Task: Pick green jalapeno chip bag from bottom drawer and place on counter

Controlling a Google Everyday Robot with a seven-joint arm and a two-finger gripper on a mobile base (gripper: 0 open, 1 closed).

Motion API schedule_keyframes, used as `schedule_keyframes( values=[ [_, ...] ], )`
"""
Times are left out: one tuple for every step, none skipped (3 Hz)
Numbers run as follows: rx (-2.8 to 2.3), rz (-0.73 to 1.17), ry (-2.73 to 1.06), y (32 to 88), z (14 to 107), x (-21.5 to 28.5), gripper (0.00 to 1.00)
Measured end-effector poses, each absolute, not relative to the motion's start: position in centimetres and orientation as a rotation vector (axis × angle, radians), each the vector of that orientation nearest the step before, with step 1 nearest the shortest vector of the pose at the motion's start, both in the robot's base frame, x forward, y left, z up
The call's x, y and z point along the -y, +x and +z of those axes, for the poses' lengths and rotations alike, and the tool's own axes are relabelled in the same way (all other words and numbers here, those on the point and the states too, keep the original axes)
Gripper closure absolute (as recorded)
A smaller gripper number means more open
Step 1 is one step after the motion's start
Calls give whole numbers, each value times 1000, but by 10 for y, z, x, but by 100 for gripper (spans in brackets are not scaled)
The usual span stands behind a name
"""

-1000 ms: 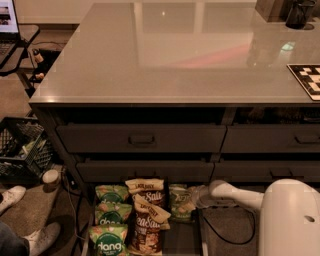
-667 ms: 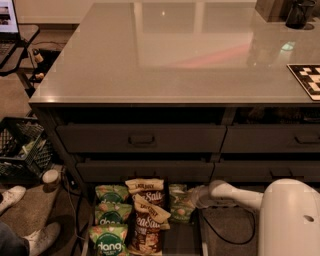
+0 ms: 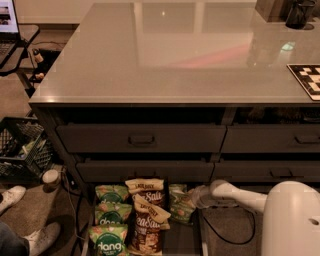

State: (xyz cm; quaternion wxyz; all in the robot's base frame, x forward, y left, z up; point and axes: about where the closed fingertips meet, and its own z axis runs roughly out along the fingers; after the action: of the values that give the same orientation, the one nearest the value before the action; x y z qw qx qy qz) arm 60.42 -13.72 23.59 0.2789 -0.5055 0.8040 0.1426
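The green jalapeno chip bag (image 3: 177, 204) is a small dull-green bag lying at the right side of the open bottom drawer (image 3: 186, 241), below the dark upper drawers. My white arm reaches in from the lower right. My gripper (image 3: 193, 199) is low in the drawer, right at the bag's right edge; the contact itself is not visible. The glossy grey counter (image 3: 175, 55) spans the top of the cabinet above.
Bright green "dang" bags (image 3: 111, 221) and brown "Sea Salt" bags (image 3: 148, 215) fill the drawer's left and middle. A checkered board (image 3: 307, 80) and a dark cup (image 3: 300, 12) sit on the counter's right. A black crate (image 3: 22, 147) and a person's shoes (image 3: 30, 235) are at the left.
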Motion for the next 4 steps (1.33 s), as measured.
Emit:
schedule_keyframes(
  values=[
    [-2133,470,-1308,598,255,138,100],
    [-2129,556,-1234,580,285,150,100],
    [-2126,605,-1183,561,313,167,100],
    [-2122,621,-1152,547,344,182,100]
  ],
)
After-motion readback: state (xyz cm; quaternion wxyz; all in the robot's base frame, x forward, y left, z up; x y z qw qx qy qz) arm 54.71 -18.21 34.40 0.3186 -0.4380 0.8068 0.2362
